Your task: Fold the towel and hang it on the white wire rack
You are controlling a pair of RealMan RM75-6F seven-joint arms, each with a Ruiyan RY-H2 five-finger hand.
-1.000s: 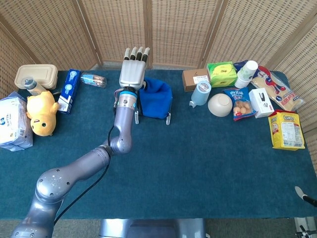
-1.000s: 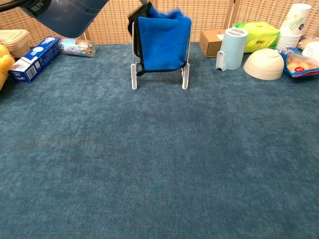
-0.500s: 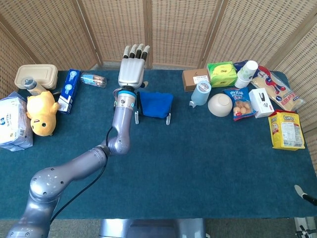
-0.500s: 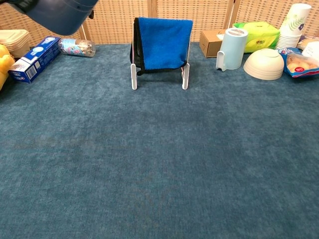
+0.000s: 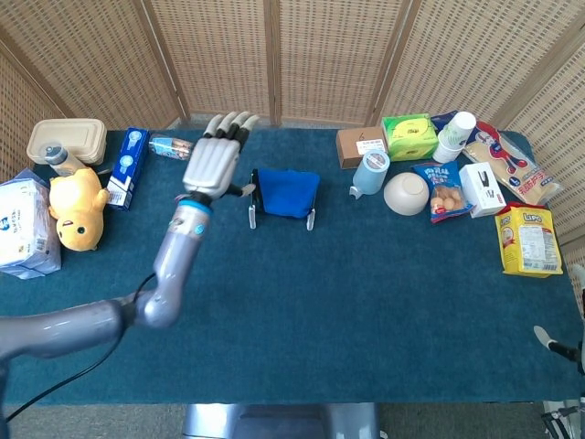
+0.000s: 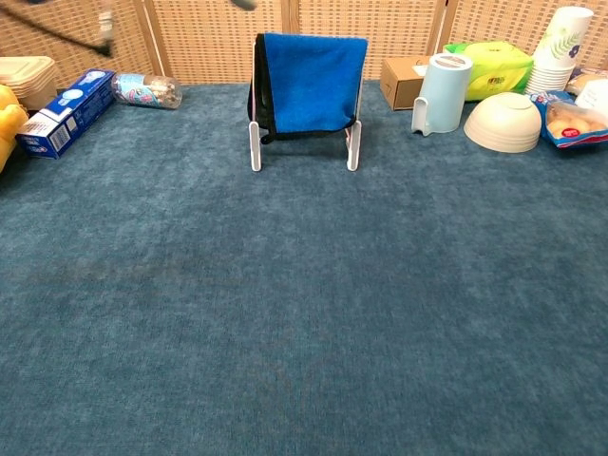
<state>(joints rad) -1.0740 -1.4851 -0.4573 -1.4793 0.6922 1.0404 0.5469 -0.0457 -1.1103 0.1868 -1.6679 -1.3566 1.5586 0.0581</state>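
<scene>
At the table's far centre, the folded blue towel hangs draped over the white rack. Left of the rack, the left hand is raised above the cloth, fingers spread, holding nothing and clear of the towel. The right hand is partly in sight at the far right edge.

Even, bright light falls from above, leaving only a soft shadow on the table cloth below my left hand, whose fingers look slightly smeared in the head view. In the chest view, a blurred streak at the top left, perhaps my arm, crosses the frame. No glare shows; everything right of my fingers stays sharp.
</scene>
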